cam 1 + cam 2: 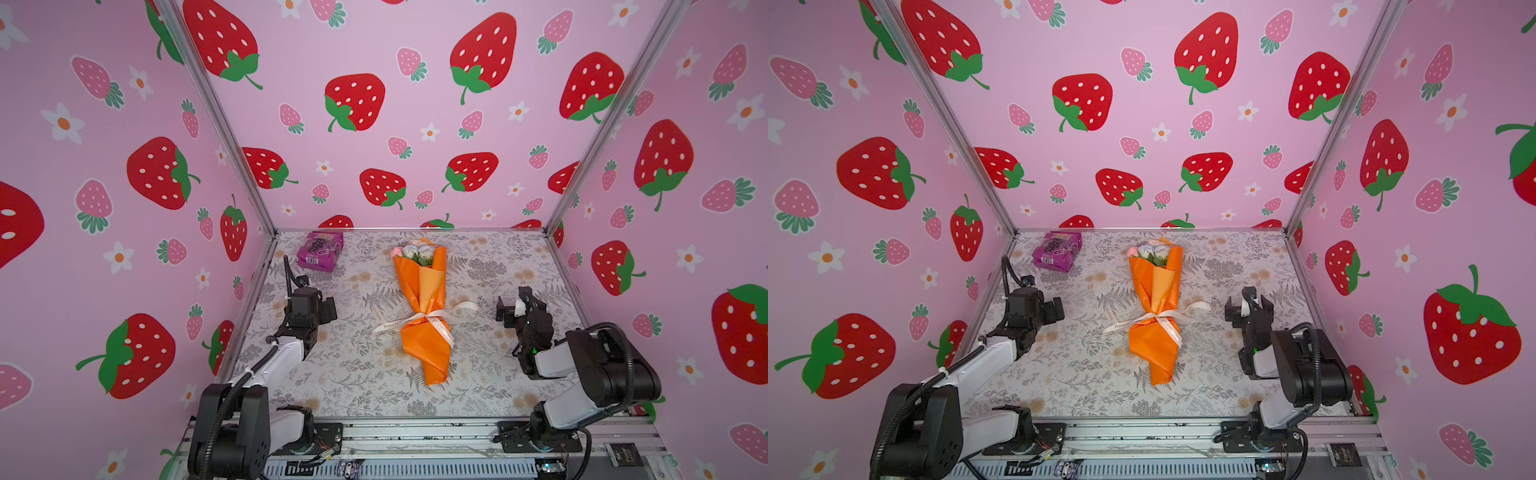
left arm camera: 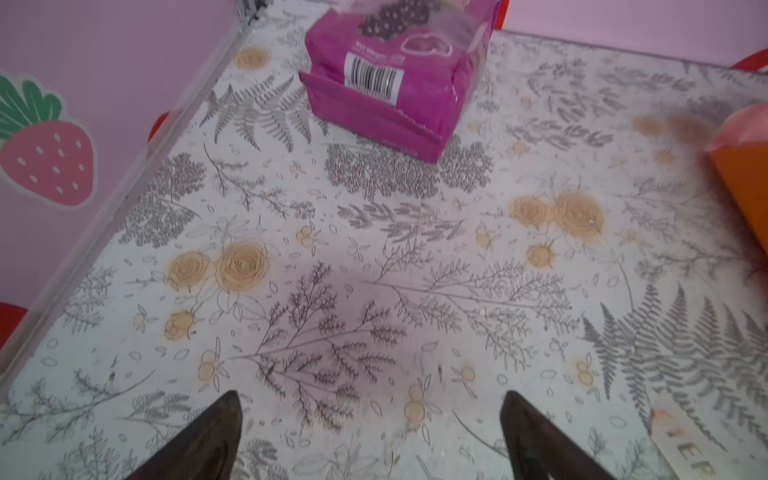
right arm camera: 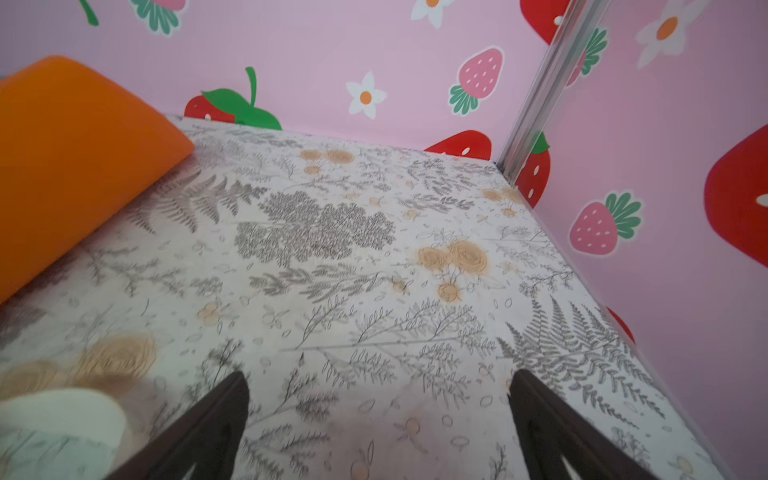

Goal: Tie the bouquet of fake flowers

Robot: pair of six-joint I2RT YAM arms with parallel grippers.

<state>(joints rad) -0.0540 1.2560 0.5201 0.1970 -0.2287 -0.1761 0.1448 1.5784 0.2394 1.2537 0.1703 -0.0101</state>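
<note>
Top views show the left gripper (image 2: 370, 395) spread wide, the right gripper (image 3: 379, 374) likewise, both empty, the bouquet of fake flowers (image 1: 422, 291) lying centred between them, where snagging a loose ribbon (image 1: 415, 319) tail could, I'd say, undo its knot.

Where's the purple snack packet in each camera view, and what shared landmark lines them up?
Top view: purple snack packet at the far left corner of the table.
Top view: same far left corner.
Left wrist: straight ahead, barcode facing the camera.
Right wrist: not in it.
Shared landmark: the bouquet of fake flowers, its orange wrapping visible in all four views.
</note>
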